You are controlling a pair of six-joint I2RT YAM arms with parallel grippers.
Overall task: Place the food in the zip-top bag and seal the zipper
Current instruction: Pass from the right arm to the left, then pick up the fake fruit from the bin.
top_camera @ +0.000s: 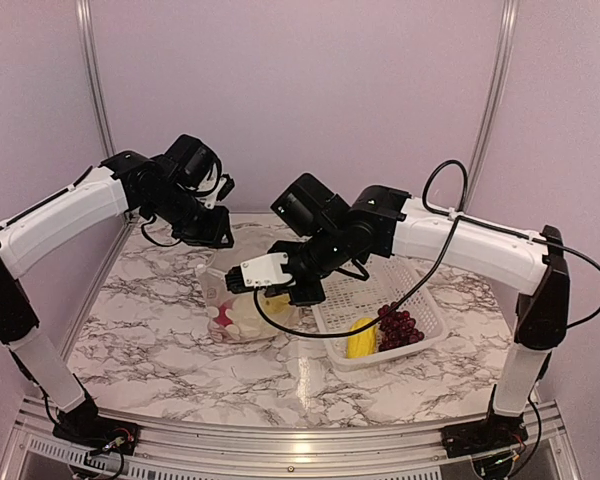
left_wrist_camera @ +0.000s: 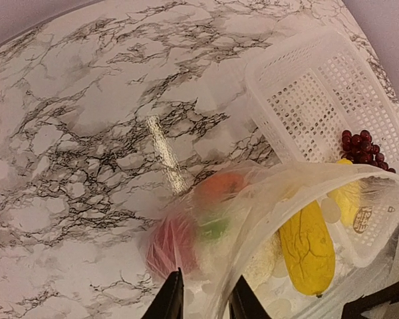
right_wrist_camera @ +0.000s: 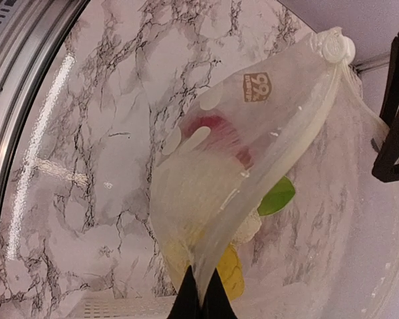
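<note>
Holding the zip-top bag [right_wrist_camera: 253, 153] pinched in my right gripper [right_wrist_camera: 201, 299] | left gripper [left_wrist_camera: 206, 299] straddles its rim, clamp I cannot tell | grapes [top_camera: 398, 327] in basket [top_camera: 430, 300]

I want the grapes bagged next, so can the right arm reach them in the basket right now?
Probably not yet. The grapes lie uncovered in the basket, but the right gripper is shut on the edge of the zip-top bag, so it would have to let go first.

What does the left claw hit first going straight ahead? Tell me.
The zip-top bag: its clear film sits right at the left claw, with the red food piece inside likely next; depth is unclear.
</note>
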